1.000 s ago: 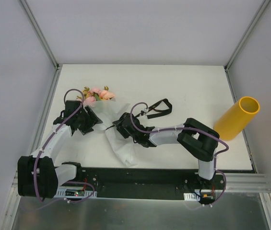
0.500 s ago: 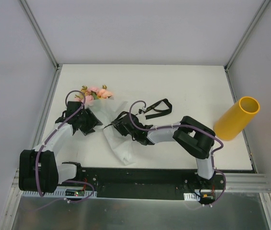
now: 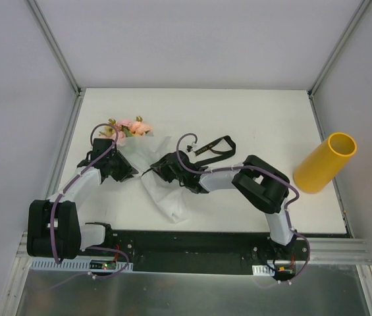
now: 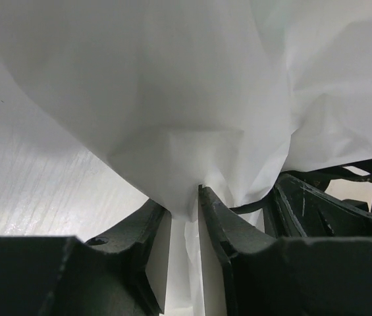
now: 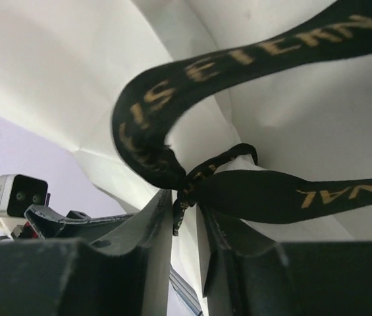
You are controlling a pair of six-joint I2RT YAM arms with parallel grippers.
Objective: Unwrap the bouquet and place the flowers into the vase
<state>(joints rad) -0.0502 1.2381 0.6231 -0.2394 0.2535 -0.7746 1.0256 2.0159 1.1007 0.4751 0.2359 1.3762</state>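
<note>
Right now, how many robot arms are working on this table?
2. The left arm comes from the left, wrapping paper pinched in its fingers; the right arm reaches from the right, fingers at the black ribbon knot. No others visible.

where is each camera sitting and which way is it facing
Top: fixed above and behind the arms, looking down on the table, flowers, ribbon and vase; both arms show whole.
Left wrist: on the left arm, looking forward past the left gripper, shut on a fold of wrapping paper.
Right wrist: on the right arm, looking forward past the right gripper, closing on the ribbon at its knot.
Shared: both wrist views see the same wrapping paper, which the top view shows between the two arms.
</note>
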